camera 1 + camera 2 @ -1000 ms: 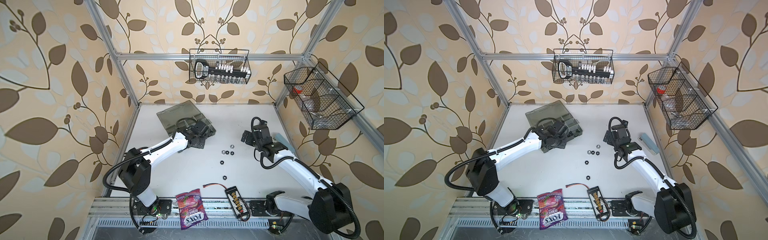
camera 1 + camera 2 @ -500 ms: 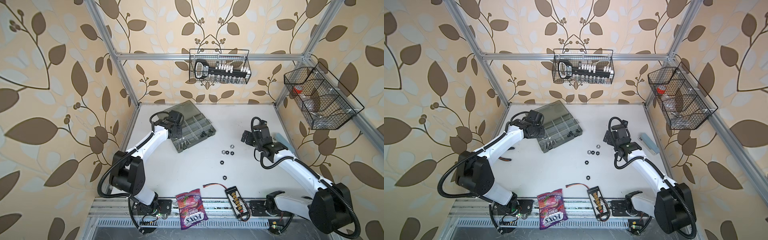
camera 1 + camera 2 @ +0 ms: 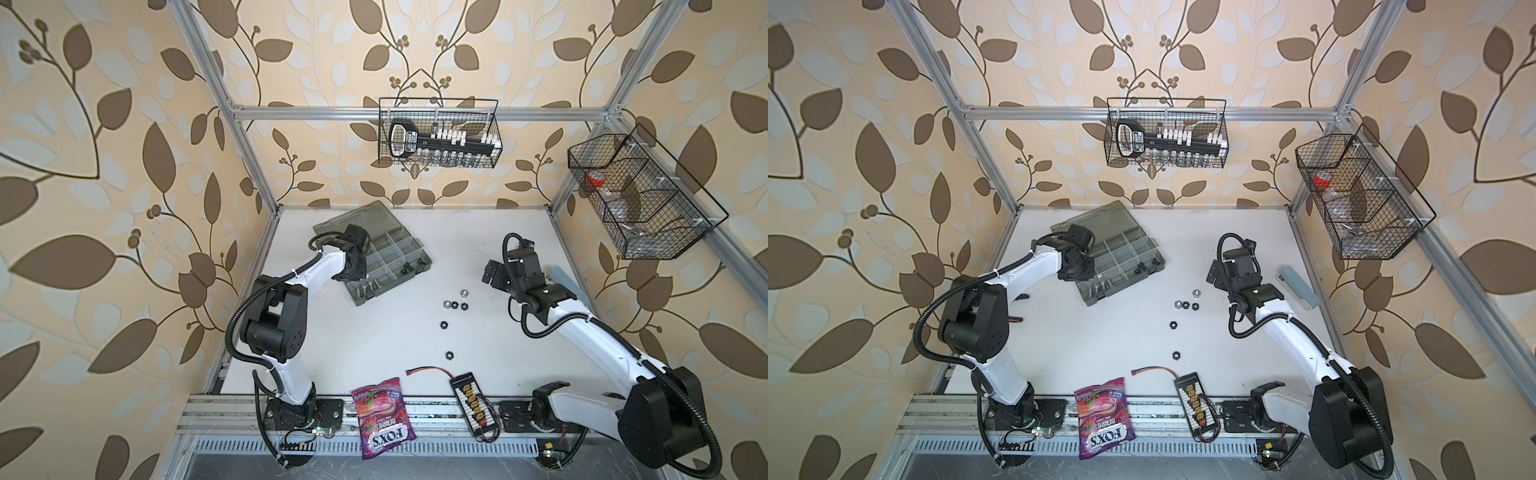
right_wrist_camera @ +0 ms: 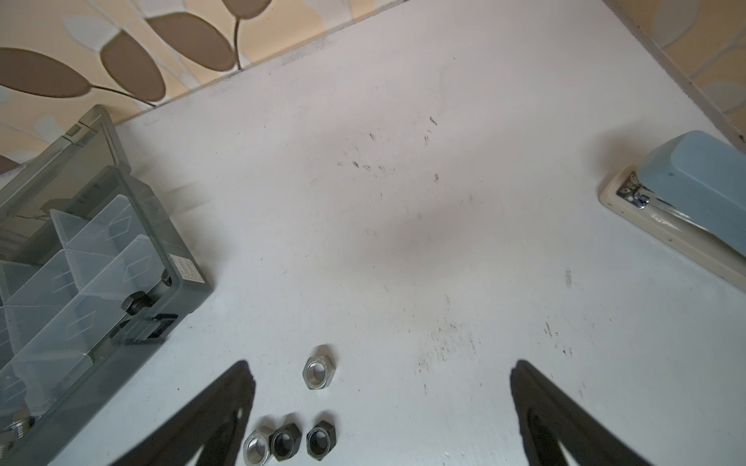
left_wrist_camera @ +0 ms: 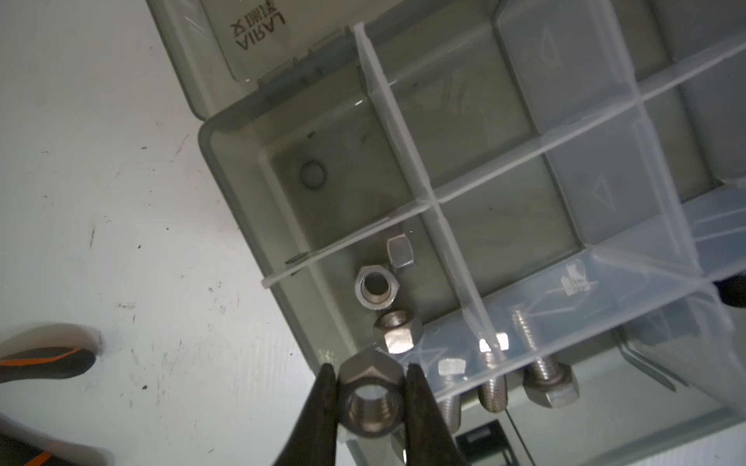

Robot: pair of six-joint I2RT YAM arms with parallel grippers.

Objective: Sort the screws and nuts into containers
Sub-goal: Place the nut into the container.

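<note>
Left tool (image 5: 370, 373) is clamping a silver nut (image 5: 369, 401) right over the organizer case (image 3: 395, 284)!
It's hovering at the case's corner, left of centre in both top views, above a compartment (image 5: 323, 306) holding three silver nuts (image 5: 377, 286), silver screws (image 5: 545, 383) lying next door. Right tool (image 4: 381, 366) is hanging with jaws spread wide over loose nuts (image 3: 454, 305), mid-frame on the table (image 3: 374, 345).
</note>
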